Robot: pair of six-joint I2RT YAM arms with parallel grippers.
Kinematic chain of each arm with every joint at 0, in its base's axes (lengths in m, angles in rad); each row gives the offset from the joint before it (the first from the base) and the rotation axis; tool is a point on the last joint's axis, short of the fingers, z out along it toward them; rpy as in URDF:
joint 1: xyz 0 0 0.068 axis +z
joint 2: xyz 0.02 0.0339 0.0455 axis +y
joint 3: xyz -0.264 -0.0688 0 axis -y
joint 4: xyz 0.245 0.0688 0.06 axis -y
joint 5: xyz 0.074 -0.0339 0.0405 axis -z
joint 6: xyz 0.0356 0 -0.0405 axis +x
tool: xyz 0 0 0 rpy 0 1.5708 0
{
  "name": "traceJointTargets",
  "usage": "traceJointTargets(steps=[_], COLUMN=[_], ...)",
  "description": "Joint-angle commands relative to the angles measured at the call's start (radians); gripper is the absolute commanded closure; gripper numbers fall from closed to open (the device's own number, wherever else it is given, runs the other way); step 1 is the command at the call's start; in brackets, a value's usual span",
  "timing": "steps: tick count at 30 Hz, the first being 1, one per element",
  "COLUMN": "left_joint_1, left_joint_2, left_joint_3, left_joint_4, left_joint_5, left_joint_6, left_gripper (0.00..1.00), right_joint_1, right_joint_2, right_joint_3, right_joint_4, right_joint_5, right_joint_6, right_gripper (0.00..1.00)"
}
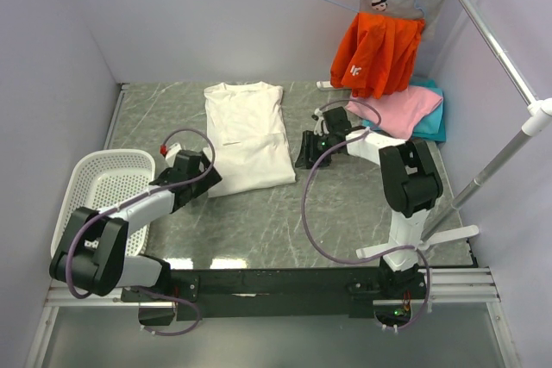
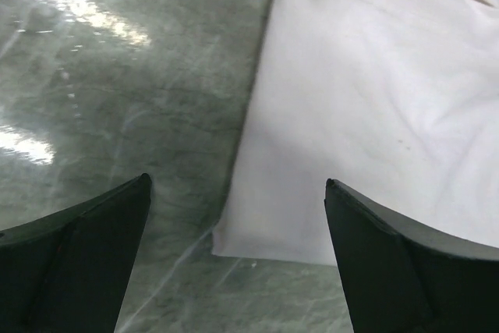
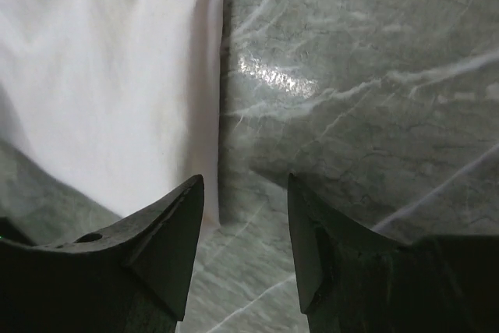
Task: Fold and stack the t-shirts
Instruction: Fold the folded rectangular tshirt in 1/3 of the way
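Observation:
A white t-shirt (image 1: 246, 131) lies flat in the middle of the table, folded into a long rectangle, its print hidden. My left gripper (image 1: 205, 178) hovers open at the shirt's near left corner; in the left wrist view that corner of the white t-shirt (image 2: 374, 99) sits between the wide-spread fingers of the left gripper (image 2: 236, 181). My right gripper (image 1: 304, 151) is beside the shirt's right edge. In the right wrist view the right gripper (image 3: 245, 178) stands open over bare table, with the white t-shirt (image 3: 101, 76) just left of it. A pink t-shirt (image 1: 401, 109) lies on a teal one (image 1: 434, 122) at the back right.
A white mesh basket (image 1: 103, 191) stands at the left edge. An orange garment (image 1: 375, 53) hangs from a hanger at the back right. A slanted metal rack pole (image 1: 504, 66) and its foot (image 1: 431, 243) occupy the right side. The marble table (image 1: 259, 221) is glossy.

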Motion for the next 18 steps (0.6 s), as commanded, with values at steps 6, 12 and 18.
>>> traceJointTargets(steps=[6, 12, 18], left_joint_1=[0.001, 0.001, 0.001], left_joint_2=[0.02, 0.02, 0.015], left_joint_3=[-0.133, -0.248, -0.273], left_joint_4=[0.272, 0.389, 0.378], left_joint_5=[0.301, 0.373, 0.338], left_joint_6=[-0.018, -0.115, -0.127], left_gripper=[0.03, 0.21, 0.43], right_joint_1=[-0.038, -0.027, 0.008], right_joint_2=[0.01, 0.053, 0.111], right_joint_3=[-0.046, -0.075, -0.08], right_joint_4=[0.029, 0.019, 0.04], right_joint_5=[-0.286, -0.328, -0.372], right_joint_6=[0.035, 0.047, 0.057], right_gripper=[0.46, 0.47, 0.47])
